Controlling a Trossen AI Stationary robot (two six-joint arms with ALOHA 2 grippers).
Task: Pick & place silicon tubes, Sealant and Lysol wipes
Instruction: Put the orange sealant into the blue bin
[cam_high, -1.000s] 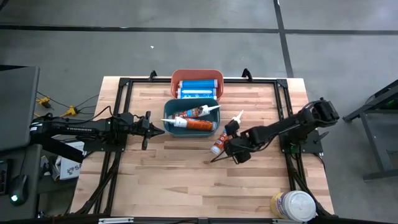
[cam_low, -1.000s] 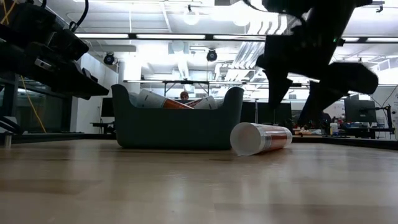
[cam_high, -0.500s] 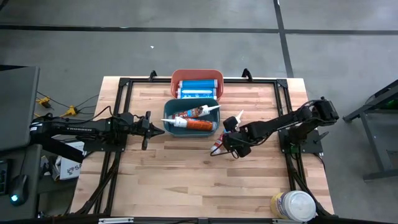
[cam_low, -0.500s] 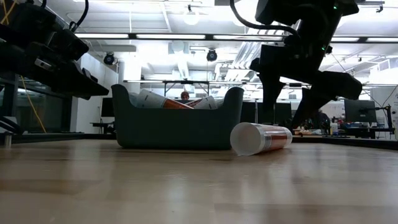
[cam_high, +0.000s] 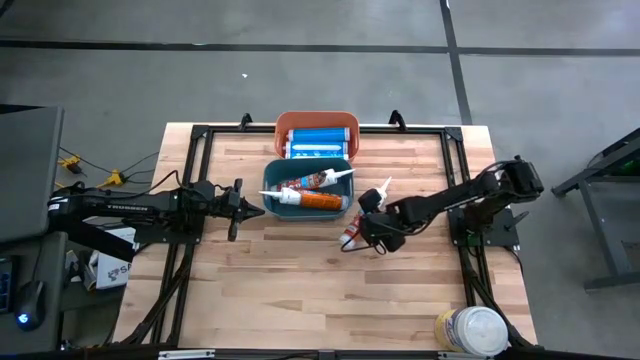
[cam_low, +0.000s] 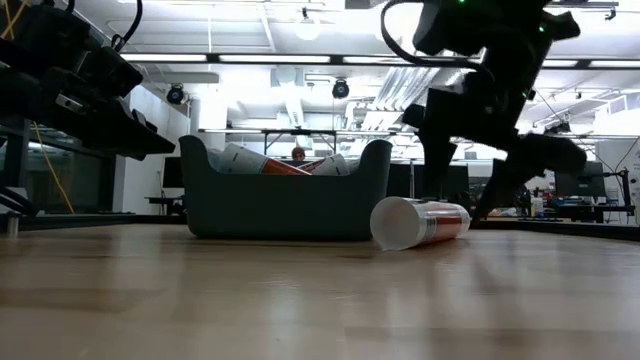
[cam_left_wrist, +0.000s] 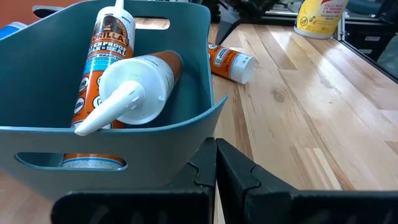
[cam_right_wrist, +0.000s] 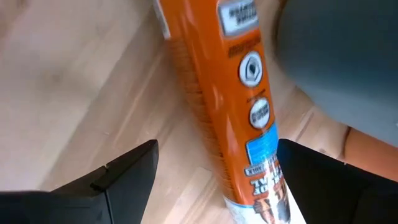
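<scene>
Two bins are part-filled, one tube and the wipes are still out.

Left gripper (cam_high: 237, 209) waits at table's left side, just left of the teal bin (cam_high: 275, 208), fingers closed together and holding nothing (left wrist view shows the two tips touching right in front of the bin wall).

Teal bin holds at least two orange sealant tubes (cam_high: 312, 190), nozzles pointing different ways. Behind it, on the far side, the orange bin (cam_high: 283, 124) holds blue cartridges (cam_high: 316, 142); count unclear from above, looks like two or three. Those I'd call done.

Right of the teal bin: one loose tube (cam_high: 352, 229) lies flat on the wood, near the bin but apart from it, nozzle toward the far right. Right gripper (cam_high: 372, 233) is low over its middle, fingers spread wide with the orange body between them in the right wrist view (cam_right_wrist: 233, 106). No contact visible, so not gripped yet. Low view agrees: fingers straddle the tube close to the table.

Lysol wipes (cam_high: 470, 331) stand upright at the near right corner of the table, well apart from both bins and both arms, untouched.

My read: roughly two-thirds through. Left: close on the loose tube, drop it in the teal bin, then fetch the wipes. Where the wipes go isn't evident.
</scene>
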